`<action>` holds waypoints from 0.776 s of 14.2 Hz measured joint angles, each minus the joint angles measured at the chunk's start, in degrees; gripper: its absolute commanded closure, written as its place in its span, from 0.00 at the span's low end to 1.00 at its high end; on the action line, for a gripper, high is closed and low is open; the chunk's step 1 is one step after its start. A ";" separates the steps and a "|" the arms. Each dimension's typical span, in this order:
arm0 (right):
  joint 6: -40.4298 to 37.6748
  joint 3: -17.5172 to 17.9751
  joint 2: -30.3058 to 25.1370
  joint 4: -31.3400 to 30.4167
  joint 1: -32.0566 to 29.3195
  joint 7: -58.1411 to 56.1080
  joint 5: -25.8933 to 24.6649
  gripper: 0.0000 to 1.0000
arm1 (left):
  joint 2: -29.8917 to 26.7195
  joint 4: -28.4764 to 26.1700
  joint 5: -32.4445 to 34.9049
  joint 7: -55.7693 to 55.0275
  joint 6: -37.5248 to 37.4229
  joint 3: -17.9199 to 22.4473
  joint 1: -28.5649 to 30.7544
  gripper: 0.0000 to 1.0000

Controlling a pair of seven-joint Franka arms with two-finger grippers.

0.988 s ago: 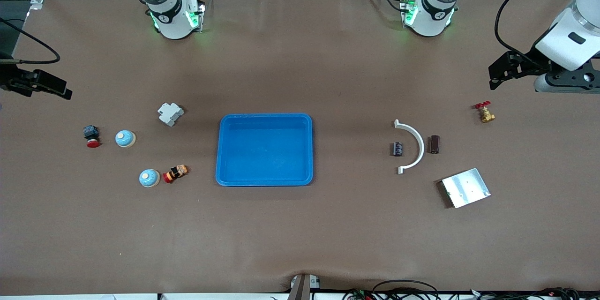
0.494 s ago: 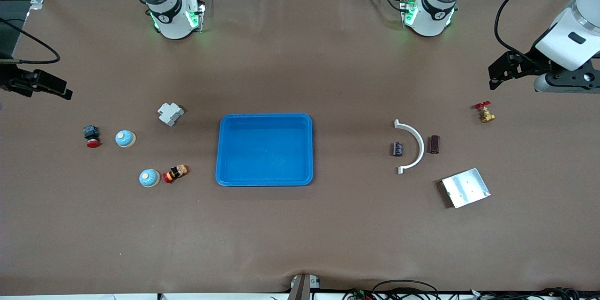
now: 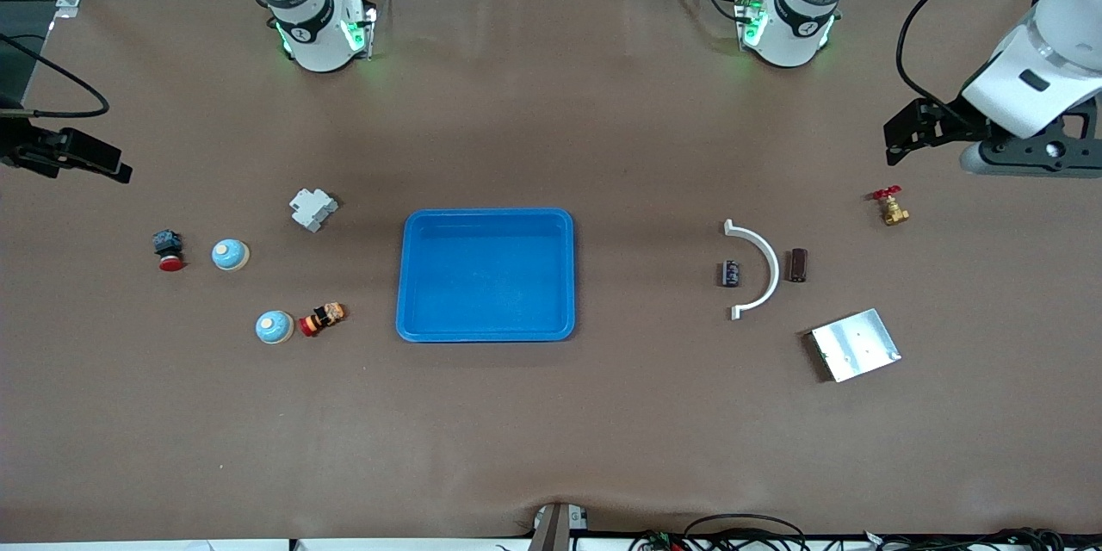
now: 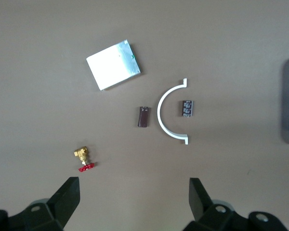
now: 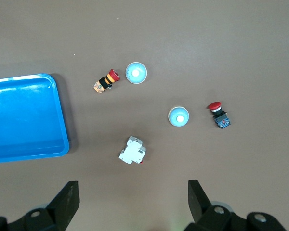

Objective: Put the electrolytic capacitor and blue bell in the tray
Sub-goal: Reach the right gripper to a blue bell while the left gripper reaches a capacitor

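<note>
The capacitor (image 3: pixel 732 273), probably light and stiff, lies inside the white arc (image 3: pixel 758 267); grasp its sides. Two bells (image 3: pixel 231 254) sit near the right arm's end. The tray (image 3: pixel 413 275) is empty. The left gripper (image 4: pixel 134 199) and right gripper (image 5: pixel 133 199) hover with jaws spread.

Your left gripper (image 3: pixel 900 142) is the one thing that differs from a second ago. It now sits a little closer to the white curved bracket (image 3: pixel 758 269) than it did, and the arm's white wrist housing has shifted along with it. It hangs over the bare table near the brass valve with the red handle (image 3: pixel 891 207), its jaws as wide apart as before.
</note>
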 measured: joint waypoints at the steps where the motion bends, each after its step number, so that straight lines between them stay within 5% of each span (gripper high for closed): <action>1: 0.04 -0.08 0.02 0.00 -0.41 0.00 0.01 0.00 | 0.14 -1.02 0.00 0.02 0.43 -0.04 -0.02 0.00; 7: 5.64 -0.27 2.06 -0.28 -1.96 -0.01 0.36 0.00 | 1.10 -10.87 0.00 0.03 11.01 -0.24 -0.05 0.00; 11: 13.89 -0.37 9.99 -1.92 -2.91 -0.49 0.48 0.00 | 1.57 -18.73 0.00 0.03 20.87 -0.23 0.09 0.00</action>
